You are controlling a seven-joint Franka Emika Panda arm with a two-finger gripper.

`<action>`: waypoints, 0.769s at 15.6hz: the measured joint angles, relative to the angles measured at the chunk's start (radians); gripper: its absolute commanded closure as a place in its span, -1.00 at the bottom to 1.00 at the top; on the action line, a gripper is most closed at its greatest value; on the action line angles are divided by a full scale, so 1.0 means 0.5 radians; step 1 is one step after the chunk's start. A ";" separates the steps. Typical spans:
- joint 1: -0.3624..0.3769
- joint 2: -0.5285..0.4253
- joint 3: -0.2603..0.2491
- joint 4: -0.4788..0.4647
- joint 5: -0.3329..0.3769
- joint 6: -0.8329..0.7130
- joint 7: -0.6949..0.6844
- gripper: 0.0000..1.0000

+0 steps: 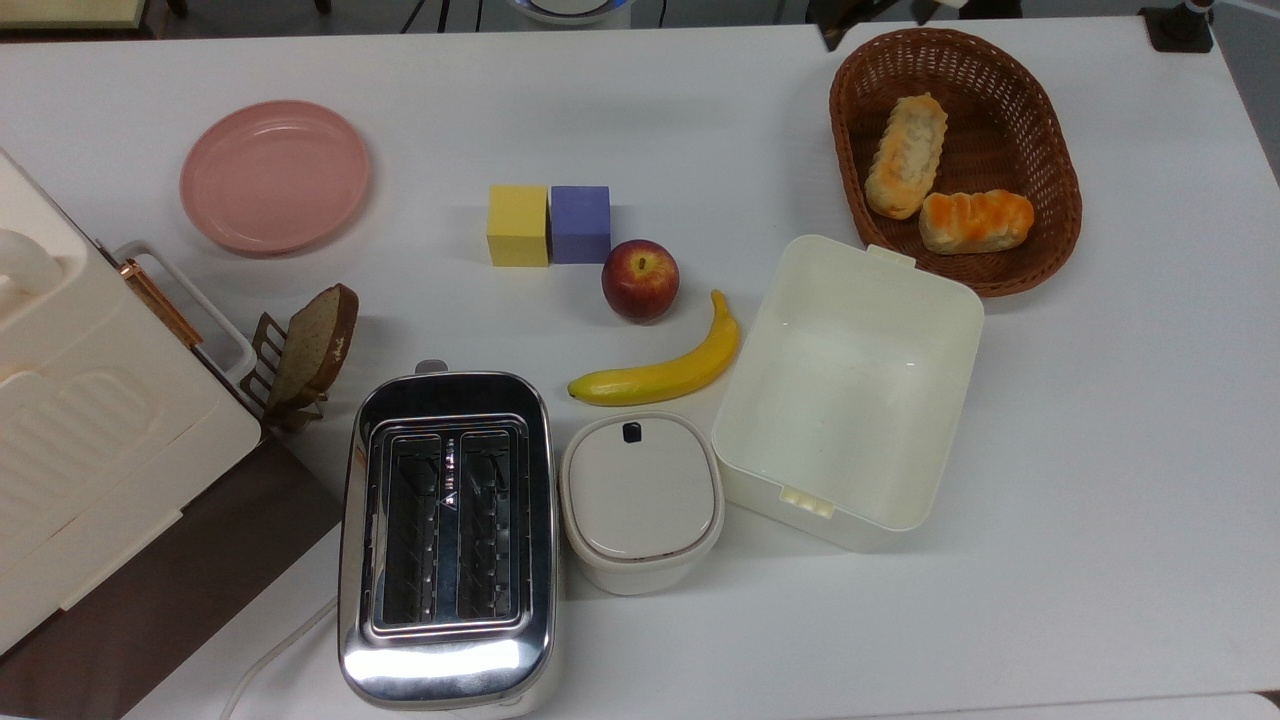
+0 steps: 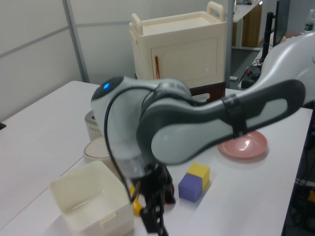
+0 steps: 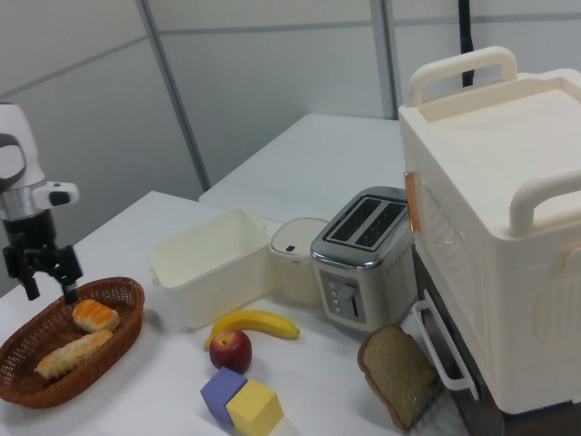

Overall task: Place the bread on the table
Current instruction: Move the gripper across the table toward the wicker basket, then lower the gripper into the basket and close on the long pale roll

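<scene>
The bread (image 1: 907, 155) is a long golden roll with a pale crumbly top. It lies in a brown wicker basket (image 1: 1045, 95) at the top view's upper right, beside a shorter orange-glazed roll (image 1: 976, 221). In the right view the bread (image 3: 73, 352) lies at the basket's near side. My gripper (image 3: 50, 289) hovers open high by the basket's upper-left edge in the top view, nearer the long roll, with nothing between its fingers. It also shows at the top view's upper edge (image 1: 875, 12), and low in the left view (image 2: 155, 219). The white table (image 1: 1100, 450) lies under everything.
An open cream box (image 1: 850, 385) sits next to the basket, with a banana (image 1: 665, 372), an apple (image 1: 640, 280) and yellow and purple cubes (image 1: 548, 224) nearby. A toaster (image 1: 447, 530), a lidded pot (image 1: 640, 495), a pink plate (image 1: 274, 175), a bread slice (image 1: 318, 342) and a cream cabinet (image 1: 80, 430) fill the top view's left.
</scene>
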 measured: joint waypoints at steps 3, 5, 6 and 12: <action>0.140 0.056 0.008 0.000 0.005 0.112 0.472 -1.00; 0.226 0.108 0.016 -0.001 0.004 0.136 0.569 -1.00; 0.265 0.144 0.018 -0.002 0.000 0.161 0.598 -1.00; 0.332 0.451 0.019 -0.002 -0.100 0.358 0.648 -1.00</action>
